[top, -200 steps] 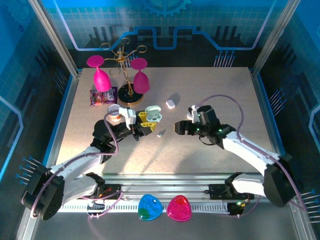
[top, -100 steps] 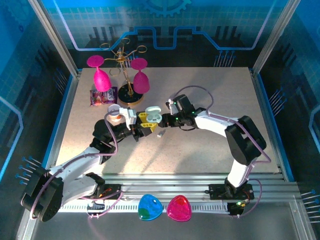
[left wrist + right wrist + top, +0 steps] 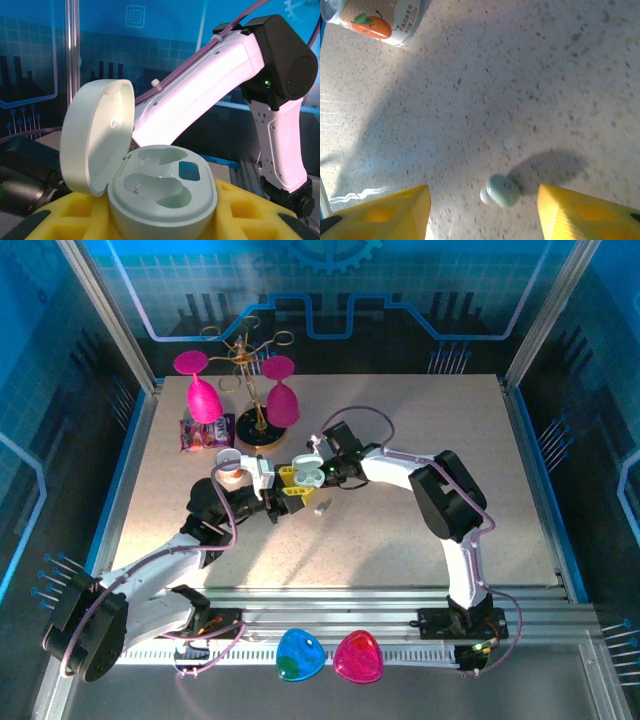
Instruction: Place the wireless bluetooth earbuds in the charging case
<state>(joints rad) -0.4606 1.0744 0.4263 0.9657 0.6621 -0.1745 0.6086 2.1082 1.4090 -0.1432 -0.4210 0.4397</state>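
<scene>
We have swung the right end effector (image 3: 482,196) left, jaws apart astride an earbud (image 3: 503,190) on the bench (image 3: 535,75) — the left end effector (image 3: 287,490) clamps the open charging case (image 3: 162,197), so a pick looks next.

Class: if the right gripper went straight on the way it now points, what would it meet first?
Probably the small pale earbud lying on the table, just ahead between the right gripper's open yellow fingers. Depth is unclear, so the fingertips might reach the table beside it.
</scene>
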